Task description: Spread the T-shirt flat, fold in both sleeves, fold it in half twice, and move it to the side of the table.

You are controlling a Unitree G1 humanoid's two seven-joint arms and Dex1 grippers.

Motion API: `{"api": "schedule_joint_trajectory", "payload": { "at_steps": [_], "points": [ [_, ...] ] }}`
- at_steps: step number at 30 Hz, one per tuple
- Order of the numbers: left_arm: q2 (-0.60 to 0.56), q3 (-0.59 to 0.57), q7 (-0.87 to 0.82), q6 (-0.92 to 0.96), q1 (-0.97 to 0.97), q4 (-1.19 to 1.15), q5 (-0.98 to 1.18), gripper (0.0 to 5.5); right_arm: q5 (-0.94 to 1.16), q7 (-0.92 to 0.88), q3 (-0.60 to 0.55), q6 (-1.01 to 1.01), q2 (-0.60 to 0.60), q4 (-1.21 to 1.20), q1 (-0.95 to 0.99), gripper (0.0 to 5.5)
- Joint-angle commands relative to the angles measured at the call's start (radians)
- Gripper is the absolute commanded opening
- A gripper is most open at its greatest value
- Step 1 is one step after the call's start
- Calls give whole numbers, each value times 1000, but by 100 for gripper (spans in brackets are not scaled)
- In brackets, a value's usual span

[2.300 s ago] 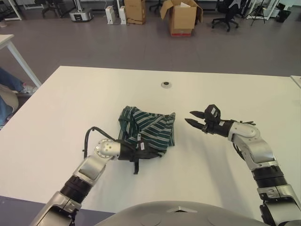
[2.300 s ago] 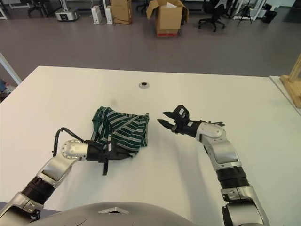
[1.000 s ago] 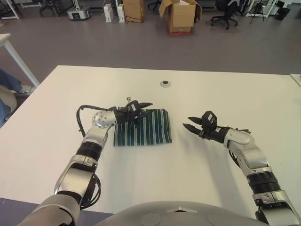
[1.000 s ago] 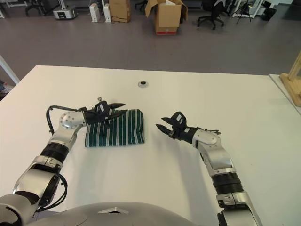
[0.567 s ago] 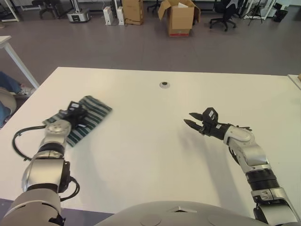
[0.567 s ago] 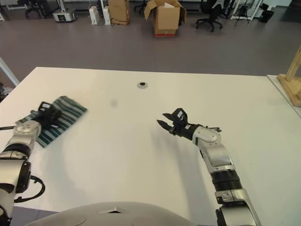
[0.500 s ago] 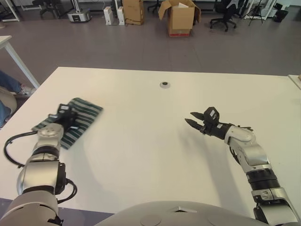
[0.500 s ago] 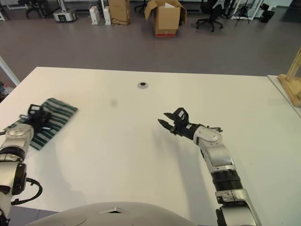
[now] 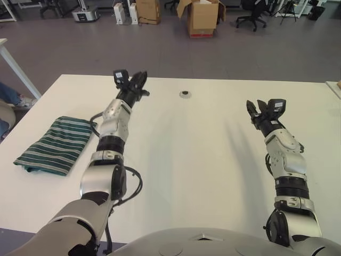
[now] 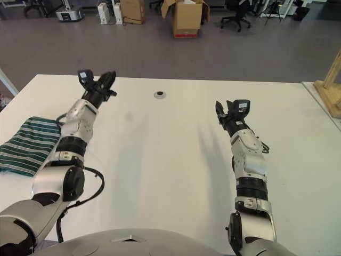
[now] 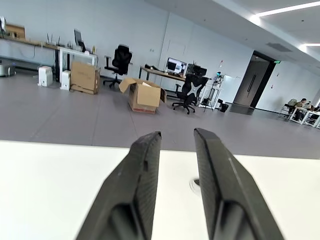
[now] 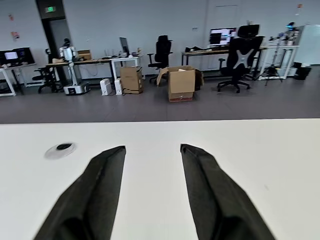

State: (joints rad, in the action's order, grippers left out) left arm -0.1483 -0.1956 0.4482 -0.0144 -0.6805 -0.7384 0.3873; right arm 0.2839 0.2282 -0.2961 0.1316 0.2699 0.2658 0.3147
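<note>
The green striped T-shirt (image 9: pixel 56 145) lies folded in a compact rectangle at the table's left edge, with nothing touching it. My left gripper (image 9: pixel 137 81) is held out over the far part of the table, well away from the shirt, pointing toward the room. In the left wrist view its fingers (image 11: pixel 142 165) stand apart with nothing between them, so the left gripper (image 11: pixel 176 134) is open. My right gripper (image 9: pixel 263 106) is stretched forward over the right half of the table, and the right wrist view shows this right gripper (image 12: pixel 152 148) open and empty.
A round cable grommet (image 9: pixel 184 94) sits in the white table (image 9: pixel 186 160) near its far edge, between the two arms. Beyond the table are a cardboard box (image 9: pixel 202 16) and office chairs on the floor. A wooden frame (image 10: pixel 333 90) stands off the right edge.
My left gripper let go of the folded shirt at the table's left side and swung up toward the far edge. The right arm straightened to point forward.
</note>
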Motion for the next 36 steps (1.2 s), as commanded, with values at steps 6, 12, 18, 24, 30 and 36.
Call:
{"api": "schedule_joint_trajectory", "payload": {
  "at_steps": [6, 12, 18, 24, 30, 36],
  "points": [
    [77, 34, -183, 6, 141, 77, -107, 121, -73, -159, -7, -79, -56, 57, -33, 206],
    [89, 27, -176, 2, 146, 26, -107, 121, -106, -188, 6, -112, -58, 100, -35, 206],
    [97, 14, -181, -34, 127, -49, -115, 121, -103, -189, 13, -135, -71, 147, -39, 206],
    [98, 16, -174, -54, 125, -67, -132, 121, -107, -164, 35, -152, -74, 156, -43, 206],
    [87, 13, -185, -55, 118, -86, -142, 121, -137, -160, 63, -174, -78, 156, -65, 206],
    [89, -11, -210, -81, 119, -66, -125, 121, -146, -169, 71, -180, -89, 162, -74, 206]
  ]
}}
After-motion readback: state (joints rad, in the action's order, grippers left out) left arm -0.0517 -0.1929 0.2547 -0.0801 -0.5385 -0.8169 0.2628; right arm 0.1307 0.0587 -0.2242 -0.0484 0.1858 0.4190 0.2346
